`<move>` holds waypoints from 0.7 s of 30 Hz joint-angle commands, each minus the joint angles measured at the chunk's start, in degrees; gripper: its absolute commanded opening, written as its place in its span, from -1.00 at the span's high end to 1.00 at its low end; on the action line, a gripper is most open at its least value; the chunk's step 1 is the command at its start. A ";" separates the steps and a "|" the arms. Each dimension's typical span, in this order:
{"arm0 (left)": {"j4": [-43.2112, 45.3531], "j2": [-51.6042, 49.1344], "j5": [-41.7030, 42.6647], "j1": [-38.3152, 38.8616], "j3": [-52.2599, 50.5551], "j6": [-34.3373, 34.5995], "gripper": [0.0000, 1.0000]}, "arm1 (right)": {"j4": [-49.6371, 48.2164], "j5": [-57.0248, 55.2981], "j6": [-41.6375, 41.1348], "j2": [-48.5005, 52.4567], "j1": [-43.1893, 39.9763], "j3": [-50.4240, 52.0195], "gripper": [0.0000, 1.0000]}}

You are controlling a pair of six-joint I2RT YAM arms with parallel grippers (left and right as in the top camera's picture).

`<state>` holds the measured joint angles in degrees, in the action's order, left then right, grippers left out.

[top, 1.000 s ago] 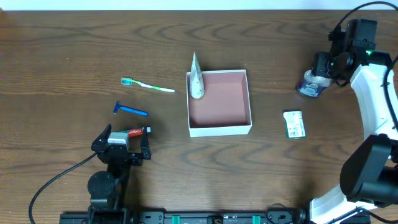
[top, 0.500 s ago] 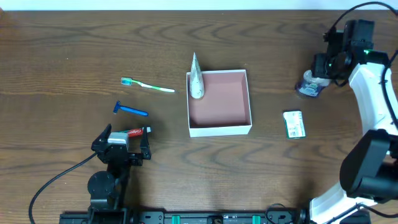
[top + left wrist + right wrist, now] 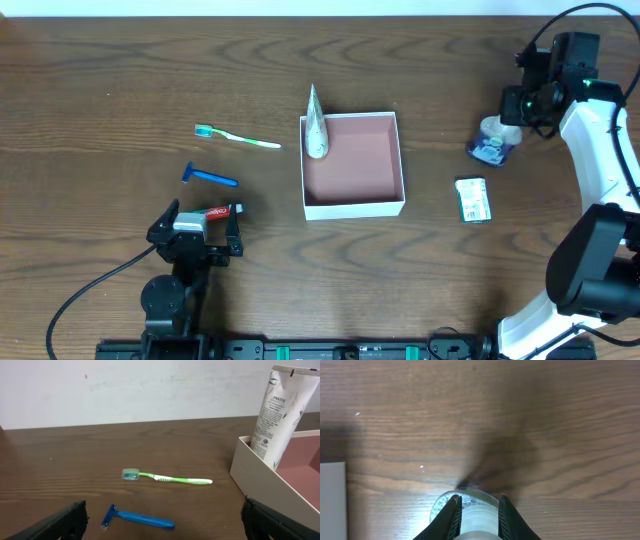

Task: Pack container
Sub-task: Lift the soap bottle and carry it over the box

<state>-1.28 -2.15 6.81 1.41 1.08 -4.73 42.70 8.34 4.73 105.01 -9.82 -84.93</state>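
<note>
The container (image 3: 353,207) is a white-walled square box with a pinkish inside at the table's middle; its back left corner shows in the left wrist view (image 3: 260,472). A white Pantene tube (image 3: 315,128) leans in its left part and also shows in the left wrist view (image 3: 277,410). My right gripper (image 3: 512,120) is shut on a small clear bottle (image 3: 492,146) with a blue label, held above the table right of the container; the right wrist view shows the bottle (image 3: 476,512) between the fingers (image 3: 477,505). My left gripper (image 3: 200,225) rests open at the front left.
A green toothbrush (image 3: 238,137) and a blue razor (image 3: 210,177) lie left of the container; both show in the left wrist view, toothbrush (image 3: 167,478), razor (image 3: 140,518). A small red tube (image 3: 218,212) lies by the left gripper. A green-white packet (image 3: 473,198) lies right of the container.
My right gripper has moved a little to the left with the clear bottle. The left arm has not moved.
</note>
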 commanded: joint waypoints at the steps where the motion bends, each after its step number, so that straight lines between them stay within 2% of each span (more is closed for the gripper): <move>1: -2.16 -0.07 0.46 0.24 -0.85 -0.15 -0.96 | 0.48 4.15 0.28 -3.28 -0.22 -3.10 0.85; 6: -2.14 -0.07 0.46 0.24 -0.85 -0.15 -0.96 | 2.38 8.17 1.16 -9.14 1.95 -6.21 0.81; 10: -2.14 -0.07 0.46 0.24 -0.85 -0.15 -0.96 | 2.93 8.17 1.05 -15.08 6.93 -7.28 0.77; 15: -2.14 -0.07 0.46 0.24 -0.85 -0.15 -0.96 | 2.21 5.73 -2.71 -20.94 16.31 -7.28 0.72; 21: -2.14 -0.07 0.48 0.24 -0.85 -0.15 -0.96 | 0.96 -1.77 -5.44 -20.65 28.26 -7.26 0.73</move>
<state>-1.28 -2.15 6.81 1.41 1.08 -4.73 44.27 11.90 1.80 83.35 14.59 -91.33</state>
